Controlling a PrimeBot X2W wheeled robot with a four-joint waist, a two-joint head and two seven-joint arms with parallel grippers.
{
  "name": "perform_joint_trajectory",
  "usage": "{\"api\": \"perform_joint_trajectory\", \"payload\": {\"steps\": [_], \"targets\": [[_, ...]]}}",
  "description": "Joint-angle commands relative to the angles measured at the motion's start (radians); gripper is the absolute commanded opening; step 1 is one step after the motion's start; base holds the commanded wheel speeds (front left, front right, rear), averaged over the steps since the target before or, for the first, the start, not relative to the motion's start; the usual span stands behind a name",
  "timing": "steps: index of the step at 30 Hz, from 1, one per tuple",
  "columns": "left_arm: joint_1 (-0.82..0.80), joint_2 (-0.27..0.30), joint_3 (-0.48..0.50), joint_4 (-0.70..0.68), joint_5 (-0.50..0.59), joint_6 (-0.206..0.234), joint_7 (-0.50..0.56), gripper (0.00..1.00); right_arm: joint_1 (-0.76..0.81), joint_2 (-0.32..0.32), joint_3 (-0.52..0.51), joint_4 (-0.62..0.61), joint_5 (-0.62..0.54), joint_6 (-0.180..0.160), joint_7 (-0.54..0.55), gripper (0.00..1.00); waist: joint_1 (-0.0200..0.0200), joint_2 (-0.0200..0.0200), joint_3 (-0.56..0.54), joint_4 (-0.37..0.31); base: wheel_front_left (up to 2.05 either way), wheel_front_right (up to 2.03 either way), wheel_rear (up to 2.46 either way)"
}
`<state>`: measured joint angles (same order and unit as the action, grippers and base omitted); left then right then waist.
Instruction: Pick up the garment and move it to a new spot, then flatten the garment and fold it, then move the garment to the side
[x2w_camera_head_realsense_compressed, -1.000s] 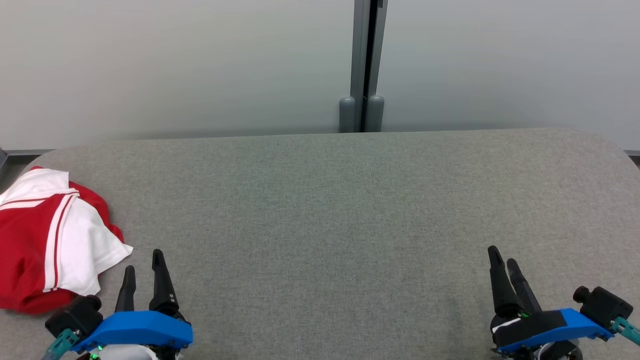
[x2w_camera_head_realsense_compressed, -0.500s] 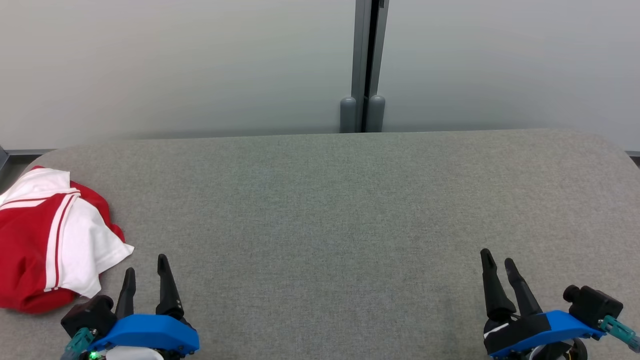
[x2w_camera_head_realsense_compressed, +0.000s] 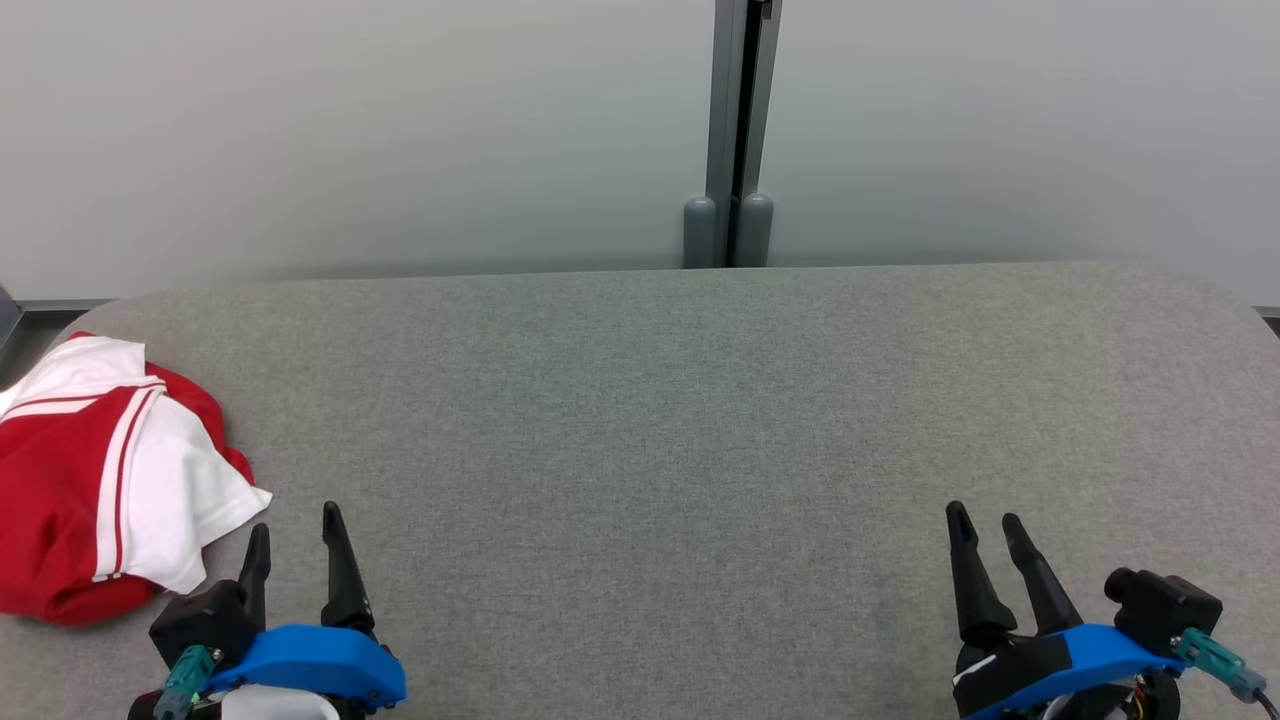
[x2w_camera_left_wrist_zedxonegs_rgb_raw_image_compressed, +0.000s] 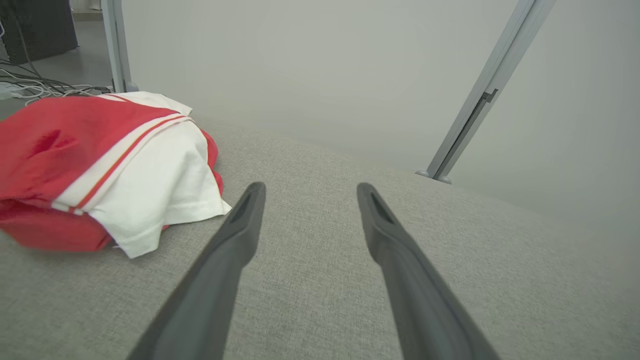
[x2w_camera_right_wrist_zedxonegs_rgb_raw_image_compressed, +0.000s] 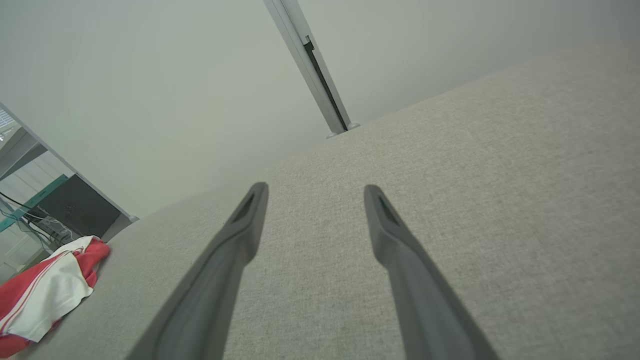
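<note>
Dark fingers of left gripper are spread wide with nothing between them, low over the grey fabric table. Garment, red and white, lies crumpled just beside it on its outer left. Its white corner is near the left fingertip, not touching. Right gripper also wide and empty, well apart from the garment. Grey post stands beyond both.

The setting reads as a lab or test bay. A table with a grey fabric top and rounded corners stands against plain pale panels joined by a metal post. Beyond the table's left edge, loose cables lie on the floor near a dark cabinet.
</note>
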<state>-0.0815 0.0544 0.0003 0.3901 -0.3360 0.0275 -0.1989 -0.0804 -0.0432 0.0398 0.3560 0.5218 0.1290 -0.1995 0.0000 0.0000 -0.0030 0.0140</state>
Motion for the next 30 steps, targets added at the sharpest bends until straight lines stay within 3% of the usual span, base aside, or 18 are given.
{"api": "perform_joint_trajectory", "payload": {"steps": [1, 18, 30], "targets": [[-0.017, 0.005, -0.001, -0.001, 0.022, 0.005, -0.01, 1.0, -0.023, -0.009, 0.004, 0.0, -0.024, 0.002, -0.009, 1.0, 0.0, 0.0, 0.0, 0.001, 0.0, 0.0, 0.0], [-0.001, 0.022, -0.026, 0.01, 0.12, -0.017, -0.017, 1.0, -0.034, -0.01, 0.024, 0.032, -0.155, 0.003, -0.043, 1.0, 0.0, 0.0, -0.005, 0.006, 0.0, 0.0, 0.0], [0.009, 0.036, -0.031, 0.001, 0.192, 0.009, -0.025, 1.0, -0.041, -0.01, 0.036, 0.05, -0.228, 0.003, -0.064, 1.0, 0.0, 0.0, -0.007, 0.014, 0.0, 0.0, 0.0]]}}
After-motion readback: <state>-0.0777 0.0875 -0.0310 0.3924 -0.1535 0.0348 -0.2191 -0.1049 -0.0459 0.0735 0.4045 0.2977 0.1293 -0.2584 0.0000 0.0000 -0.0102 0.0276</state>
